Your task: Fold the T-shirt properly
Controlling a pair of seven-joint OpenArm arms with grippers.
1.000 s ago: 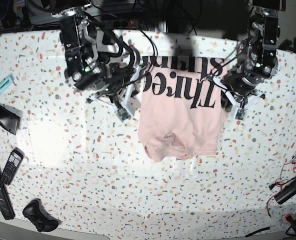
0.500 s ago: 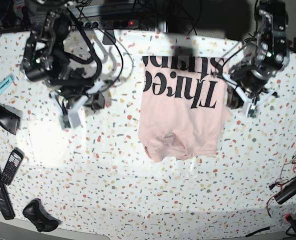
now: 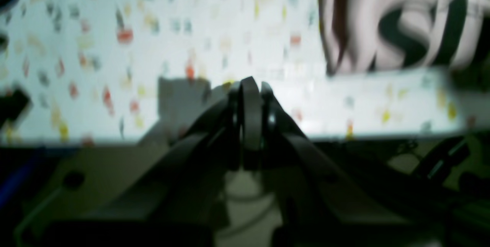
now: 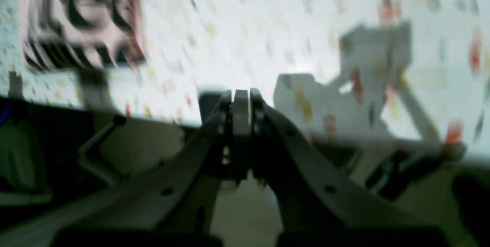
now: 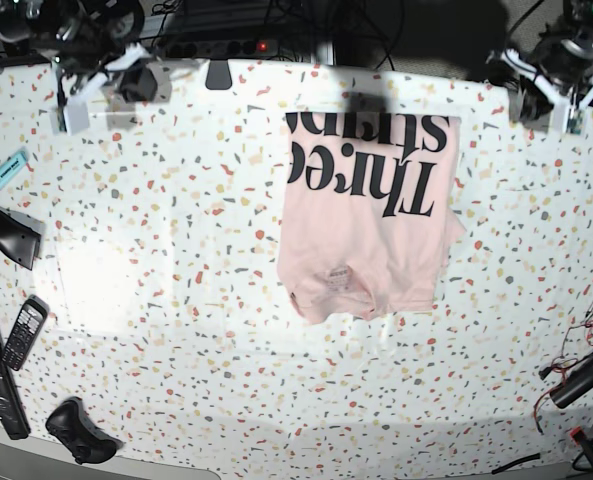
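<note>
Pink cotton is lying folded on the speckled table, toward one o'clock of centre: the T-shirt is showing black serif lettering upside down, its collar bunching at six o'clock. Left gripper and right gripper are both pressing their jaws together, holding nothing.

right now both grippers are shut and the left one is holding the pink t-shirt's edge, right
Not quite. Both grippers are shut, but the left gripper holds nothing: the base view shows it off at the table's far corner, apart from the T-shirt. The right gripper is empty too.
</note>
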